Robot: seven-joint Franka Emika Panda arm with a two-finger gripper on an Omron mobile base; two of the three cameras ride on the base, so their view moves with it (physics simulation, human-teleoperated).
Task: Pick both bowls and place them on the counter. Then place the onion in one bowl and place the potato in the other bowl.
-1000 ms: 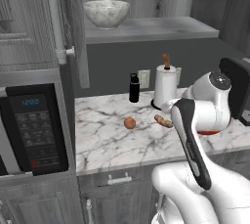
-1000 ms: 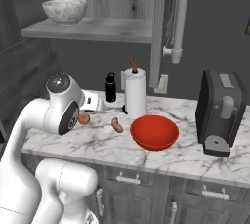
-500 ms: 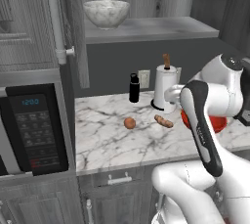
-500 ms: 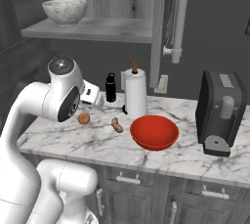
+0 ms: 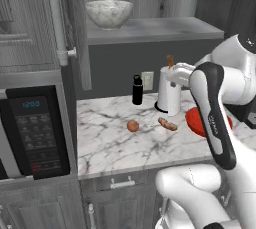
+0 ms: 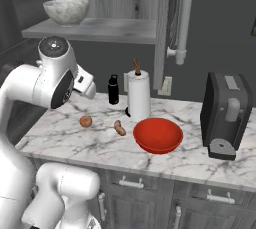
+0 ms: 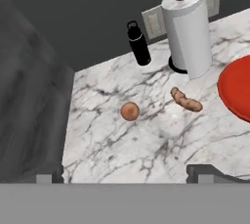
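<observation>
The gripper (image 7: 124, 175) is spread wide and holds nothing. It hangs high over the bench (image 7: 146, 145) and looks down at it. Only its two dark tips peek up at the bottom of the hand view.

From the gripper, the onion (image 7: 130, 111) lies at 12 o'clock in the hand view. The potato (image 7: 186, 100) lies at 1 o'clock, a little apart from the onion. The red bowl (image 7: 238, 91) is at 2 o'clock, already sitting on the bench. Past the potato, also near 1 o'clock, stands the paper towel roll (image 7: 188, 30). The black bottle (image 7: 138, 43) stands at 12 o'clock by the back wall.

The marble bowl (image 5: 109, 13) is not on the bench yet. It sits up on the grey shelf (image 5: 155, 28), at 11 o'clock from the arm in the left base view.

I think the marble bowl is the next job. To do it well, the gripper should go up to the shelf and come at the bowl from the front. It should pinch the rim, one tip inside and one outside. Then it should lift just a little, pull back clear of the shelf edge, and come down slowly. A good spot to set it is the bare bench to the left of the onion. That keeps it away from the onion, the potato and the bottle, so nothing rolls or tips.
</observation>
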